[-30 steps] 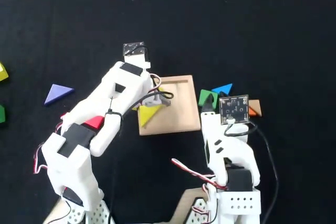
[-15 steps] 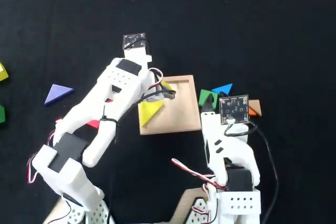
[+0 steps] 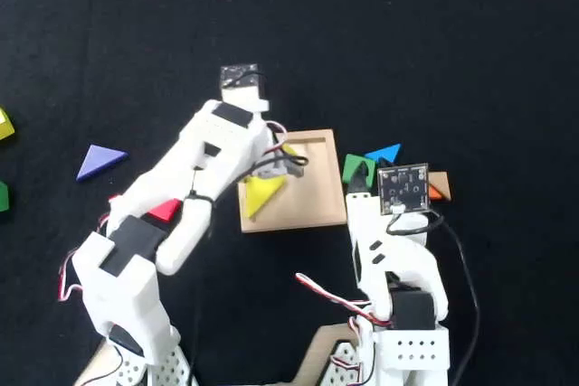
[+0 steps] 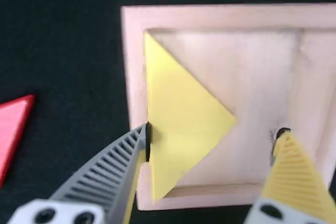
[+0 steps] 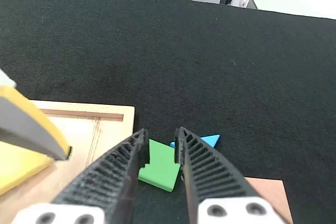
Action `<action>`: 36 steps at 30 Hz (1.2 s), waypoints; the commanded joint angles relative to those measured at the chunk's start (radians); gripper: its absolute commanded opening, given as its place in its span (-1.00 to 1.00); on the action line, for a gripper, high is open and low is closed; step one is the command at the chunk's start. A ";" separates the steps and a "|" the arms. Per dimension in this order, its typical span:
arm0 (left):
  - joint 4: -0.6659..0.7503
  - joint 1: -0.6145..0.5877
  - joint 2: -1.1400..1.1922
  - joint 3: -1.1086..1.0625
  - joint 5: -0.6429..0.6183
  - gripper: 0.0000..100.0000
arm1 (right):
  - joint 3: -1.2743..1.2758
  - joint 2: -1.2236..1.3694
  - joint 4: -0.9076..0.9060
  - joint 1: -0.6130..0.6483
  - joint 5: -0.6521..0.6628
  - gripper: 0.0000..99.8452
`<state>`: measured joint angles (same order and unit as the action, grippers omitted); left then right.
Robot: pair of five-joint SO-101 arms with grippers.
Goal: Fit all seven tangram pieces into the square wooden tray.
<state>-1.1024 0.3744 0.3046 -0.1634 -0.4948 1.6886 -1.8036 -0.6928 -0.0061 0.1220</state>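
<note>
Tray (image 4: pixel 210 17) job barely begun, you'd judge: one piece in.

- Your left gripper (image 4: pixel 213 132): spread wide, empty, hanging over tray, jaws either side of yellow triangle (image 4: pixel 178 124).
- Yellow triangle: in tray, long side along one wall; one tip may ride rim, so check seating.
- Your right gripper (image 5: pixel 160 131): parted slightly, empty, above green piece (image 5: pixel 160 169) just beside tray.
- Left to place, on bench (image 3: pixel 452 61): green piece, blue triangle (image 3: pixel 384 152) and orange piece (image 3: pixel 438 189) near tray; red piece (image 3: pixel 163 211) under left arm; purple triangle (image 3: pixel 99 160) well apart.
</note>
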 commanded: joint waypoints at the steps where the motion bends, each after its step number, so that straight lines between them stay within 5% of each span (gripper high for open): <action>1: 0.005 0.039 -0.015 0.059 -0.008 -0.27 | -0.004 -0.090 0.026 -0.015 0.009 -0.81; 18: 0.035 0.182 0.025 0.142 -0.002 -0.26 | -0.004 -0.090 0.026 -0.017 0.009 -0.81; 36: -0.005 0.094 0.130 0.191 -0.003 -0.26 | -0.004 -0.090 0.026 -0.017 0.011 -0.81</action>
<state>-1.0963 0.5033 0.4411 -0.0176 -0.4948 1.6886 -1.8036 -0.6928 -0.0077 0.1220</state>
